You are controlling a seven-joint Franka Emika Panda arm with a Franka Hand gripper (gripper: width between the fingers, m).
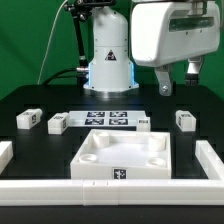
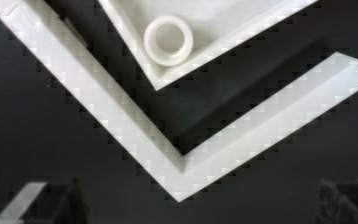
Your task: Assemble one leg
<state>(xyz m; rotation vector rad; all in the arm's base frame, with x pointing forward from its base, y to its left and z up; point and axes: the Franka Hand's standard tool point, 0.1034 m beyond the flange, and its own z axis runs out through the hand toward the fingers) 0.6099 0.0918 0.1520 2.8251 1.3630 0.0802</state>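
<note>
My gripper (image 1: pixel 178 80) hangs empty, jaws apart. The nearest leg (image 1: pixel 184 119), a small white tagged plastic block, sits at two o'clock from the large white square tabletop (image 1: pixel 122 158). Reaching seems the step; next I should lower over it and straddle it.

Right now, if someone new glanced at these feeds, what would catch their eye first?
The big white tabletop sits front and centre on the black table. Behind it, small tagged legs stand in a row on either side of the marker board. The end effector hangs open and empty above the exterior view's right, and the wrist view shows a round corner socket.
</note>
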